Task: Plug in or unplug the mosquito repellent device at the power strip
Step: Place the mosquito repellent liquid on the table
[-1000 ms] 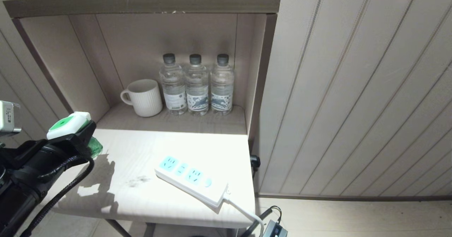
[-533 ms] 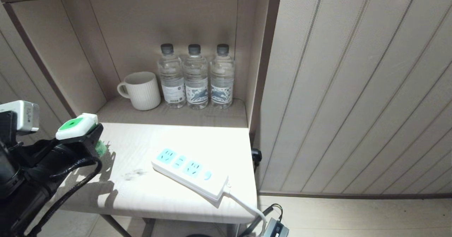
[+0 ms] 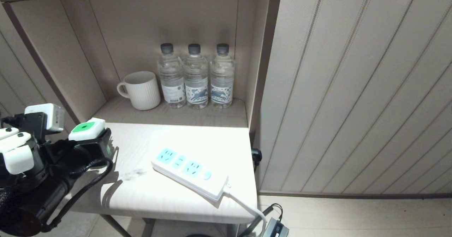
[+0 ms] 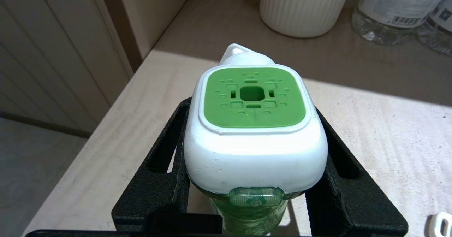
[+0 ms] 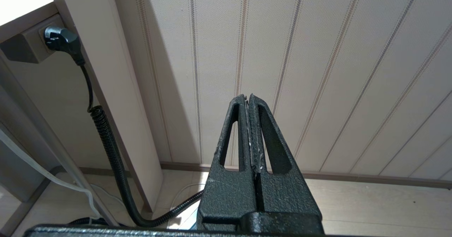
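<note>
The mosquito repellent device (image 3: pixel 87 129) (image 4: pixel 253 124), white head with a green face over a translucent green bottle, stands upright between the black fingers of my left gripper (image 3: pixel 94 141) (image 4: pixel 252 148), which is shut on it above the table's left edge. The power strip (image 3: pixel 190 173), white with light-blue sockets and a blue oval button, lies diagonally on the table (image 3: pixel 141 194) to the right of the device, apart from it, all sockets bare. My right gripper (image 5: pixel 249 99) is shut on nothing, parked low beside the panelled wall, outside the head view.
A white ribbed mug (image 3: pixel 143 90) (image 4: pixel 300 7) and three clear water bottles (image 3: pixel 195 76) stand in the alcove behind the table. The strip's white cord (image 3: pixel 247 212) drops off the table's front right corner. A black plug (image 5: pixel 60 39) with a coiled cable sits under the table.
The head view has tilted downward, shifting the whole scene up. My left gripper has carried the device to the right, closer to the table.
</note>
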